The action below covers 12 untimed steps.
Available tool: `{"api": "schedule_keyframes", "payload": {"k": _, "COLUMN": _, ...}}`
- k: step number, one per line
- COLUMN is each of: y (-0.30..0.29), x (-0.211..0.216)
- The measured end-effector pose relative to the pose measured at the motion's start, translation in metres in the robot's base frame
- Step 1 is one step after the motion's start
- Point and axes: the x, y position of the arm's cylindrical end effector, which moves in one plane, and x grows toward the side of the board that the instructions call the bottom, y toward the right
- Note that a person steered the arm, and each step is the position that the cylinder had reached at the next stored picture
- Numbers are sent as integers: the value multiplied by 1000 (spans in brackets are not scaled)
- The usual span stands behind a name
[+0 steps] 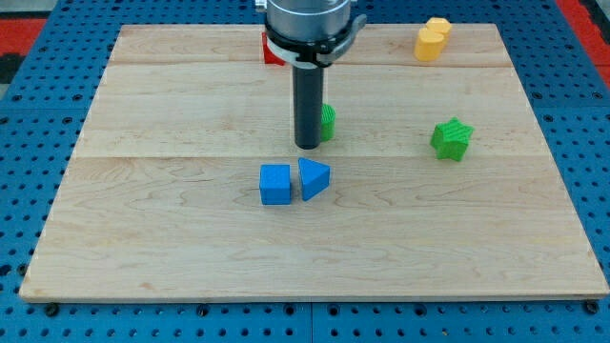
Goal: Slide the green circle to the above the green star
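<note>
Green circle (pixel 328 121) hides half behind the rod; the tip (pixel 307 146) touches its left side, holding nothing, ready to push it right toward the green star (pixel 452 139)

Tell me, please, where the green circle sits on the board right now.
The green circle is near the board's middle, mostly hidden behind the rod, just to the view's right of my tip, well left of the green star and above the blue triangle.

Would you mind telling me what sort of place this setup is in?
Probably a robotics lab bench: a wooden board sits on a blue perforated surface, with small coloured blocks like the green star and the blue triangle.
</note>
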Motion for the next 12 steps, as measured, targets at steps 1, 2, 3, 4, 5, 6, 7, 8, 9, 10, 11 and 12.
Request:
{"api": "schedule_keyframes", "payload": {"k": 1, "y": -51, "x": -11}}
{"api": "schedule_keyframes", "payload": {"k": 2, "y": -68, "x": -15}}
{"api": "schedule_keyframes", "payload": {"k": 3, "y": -68, "x": -15}}
{"api": "schedule_keyframes", "payload": {"k": 4, "y": -62, "x": -17}}
{"api": "schedule_keyframes", "payload": {"k": 5, "y": -45, "x": -23}}
{"api": "schedule_keyframes", "payload": {"k": 6, "y": -29, "x": -28}}
{"api": "schedule_keyframes", "payload": {"k": 7, "y": -16, "x": -28}}
{"api": "schedule_keyframes", "payload": {"k": 8, "y": 0, "x": -28}}
{"api": "schedule_keyframes", "payload": {"k": 9, "y": 19, "x": -28}}
{"api": "schedule_keyframes", "payload": {"k": 10, "y": 36, "x": -28}}
{"api": "schedule_keyframes", "payload": {"k": 11, "y": 52, "x": -28}}
{"api": "schedule_keyframes", "payload": {"k": 12, "y": 67, "x": -28}}
